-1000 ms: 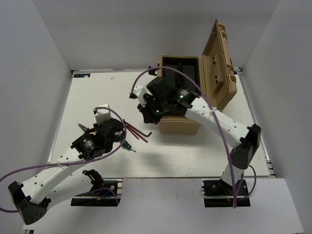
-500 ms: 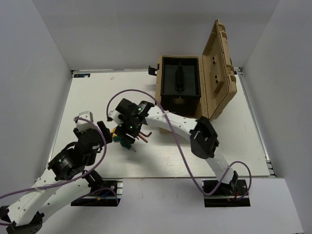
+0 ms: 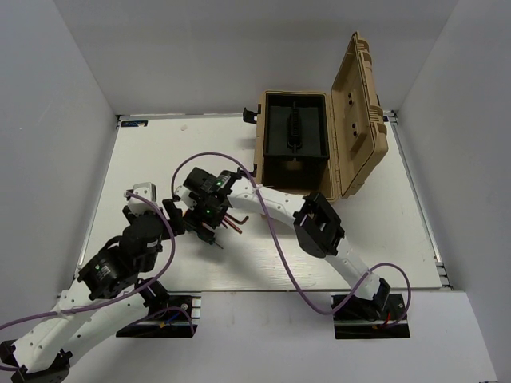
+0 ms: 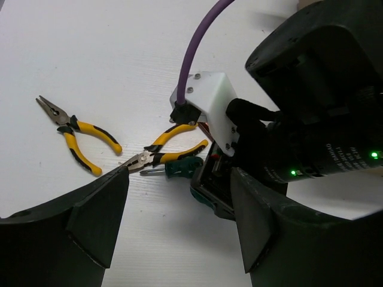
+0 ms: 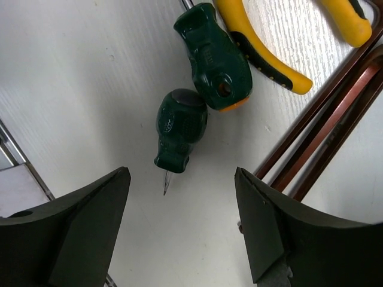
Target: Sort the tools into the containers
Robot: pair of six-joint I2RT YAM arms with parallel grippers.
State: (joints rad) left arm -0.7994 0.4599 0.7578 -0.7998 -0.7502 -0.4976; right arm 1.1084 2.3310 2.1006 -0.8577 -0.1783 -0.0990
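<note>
Hovering right gripper (image 5: 179,174), spread wide, just above small green screwdriver (image 5: 181,134); left gripper (image 4: 179,179) spread too

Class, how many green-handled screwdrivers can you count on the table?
2. The larger screwdriver lies beside a yellow pliers handle. The smaller screwdriver sits at its butt end, seemingly touching it. Others may be hidden.

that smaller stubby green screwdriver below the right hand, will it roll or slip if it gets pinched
The smaller green screwdriver has a rounded handle lying on the smooth table, so a sideways nudge would probably roll it. The handle looks textured, so a pinch should hold. It lies against the larger green screwdriver, which may shift too.
</note>
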